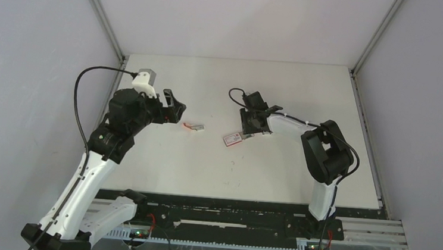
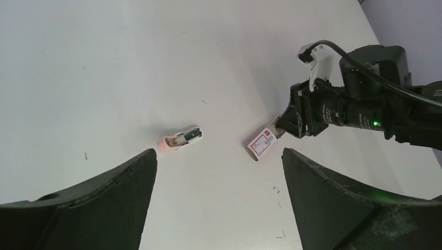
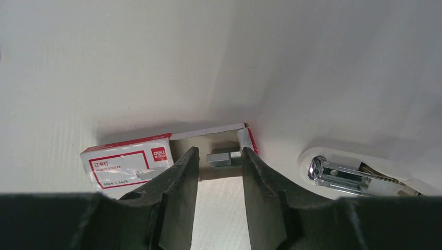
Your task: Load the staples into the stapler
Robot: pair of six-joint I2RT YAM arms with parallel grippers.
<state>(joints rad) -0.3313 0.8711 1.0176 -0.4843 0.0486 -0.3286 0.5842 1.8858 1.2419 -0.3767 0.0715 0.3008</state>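
The top camera looks down from above and behind the arm bases onto the whole white counter (image 1: 275, 177). The left wrist camera looks low across the counter, out between the fingers of its own pincer (image 2: 219, 154), at middle range. The right wrist camera peers down from very close. All three views share the box of staples (image 1: 233, 138).

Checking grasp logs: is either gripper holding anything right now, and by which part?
Nothing clearly. The right gripper straddles a staple strip in the slid-out tray of the staples box, a gap showing at one finger; the left gripper is open, empty.
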